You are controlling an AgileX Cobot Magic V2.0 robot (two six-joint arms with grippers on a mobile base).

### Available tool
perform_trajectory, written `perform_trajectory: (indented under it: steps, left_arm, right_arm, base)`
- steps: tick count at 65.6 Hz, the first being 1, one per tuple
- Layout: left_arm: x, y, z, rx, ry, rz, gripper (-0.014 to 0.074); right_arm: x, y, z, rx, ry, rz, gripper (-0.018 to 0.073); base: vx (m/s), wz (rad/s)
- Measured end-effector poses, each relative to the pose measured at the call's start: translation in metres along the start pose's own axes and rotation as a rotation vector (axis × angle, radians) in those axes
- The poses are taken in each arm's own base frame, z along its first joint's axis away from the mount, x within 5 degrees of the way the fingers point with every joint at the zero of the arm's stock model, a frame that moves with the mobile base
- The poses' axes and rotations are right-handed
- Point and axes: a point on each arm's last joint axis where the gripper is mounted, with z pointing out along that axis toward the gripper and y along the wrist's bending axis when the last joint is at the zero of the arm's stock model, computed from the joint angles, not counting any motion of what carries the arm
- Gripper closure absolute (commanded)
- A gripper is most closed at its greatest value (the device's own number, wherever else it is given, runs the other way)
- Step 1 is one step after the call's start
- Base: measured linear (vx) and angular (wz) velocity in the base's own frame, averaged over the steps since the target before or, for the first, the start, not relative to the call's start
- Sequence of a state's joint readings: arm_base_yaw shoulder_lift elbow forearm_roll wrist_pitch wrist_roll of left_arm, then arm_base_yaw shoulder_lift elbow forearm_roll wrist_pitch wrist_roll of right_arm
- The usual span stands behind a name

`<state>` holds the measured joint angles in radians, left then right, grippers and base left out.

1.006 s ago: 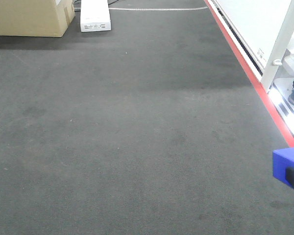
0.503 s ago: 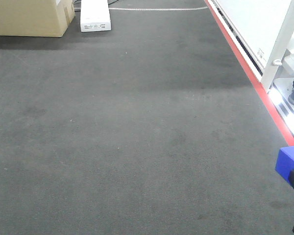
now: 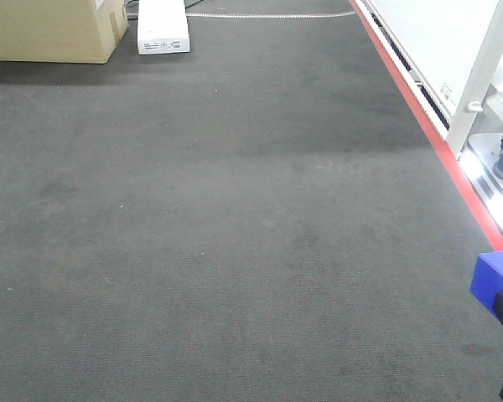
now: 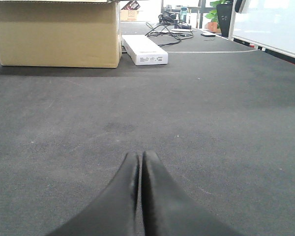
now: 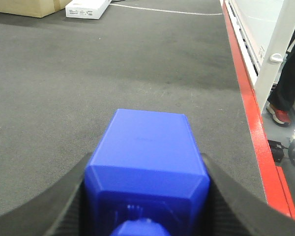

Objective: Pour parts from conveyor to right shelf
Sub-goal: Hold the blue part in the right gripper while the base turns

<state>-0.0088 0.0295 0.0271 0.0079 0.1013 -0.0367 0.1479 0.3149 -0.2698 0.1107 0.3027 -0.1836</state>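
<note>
Cardboard comes first at the far left: a brown cardboard box stands on the back corner of the belt. Just to its right a flat white carton lies lengthwise, close to the box but apart from it. In the left wrist view some dark cables trail behind this carton.

The wide dark-grey, finely textured belt fills the middle. Well above it, the left gripper has its two black fingers pressed together with only a hairline gap between them, and they hold nothing.

Further right, a thin red border runs along the belt's edge. A white post rises just outside it. In the right wrist view, a shoe with a red sole stands on the floor beyond the post.

At the near right edge is the blue cube. The right gripper is clamped on it, with a black finger against each side. In the front view only part of the cube shows at the frame's edge, over the belt and near the red border. Whether its underside touches the belt cannot be told.
</note>
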Motion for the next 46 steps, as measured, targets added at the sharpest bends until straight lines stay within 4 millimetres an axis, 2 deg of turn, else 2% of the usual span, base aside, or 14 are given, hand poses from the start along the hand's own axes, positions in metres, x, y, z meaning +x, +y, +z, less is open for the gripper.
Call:
perform_trajectory:
  steps: [46]
  left_arm:
    - [0.0,0.0,0.0,0.0,0.0,0.0,0.0603]
  right_arm:
    - [0.0,0.0,0.0,0.0,0.0,0.0,0.0561]
  base:
    - [0.0,0.0]
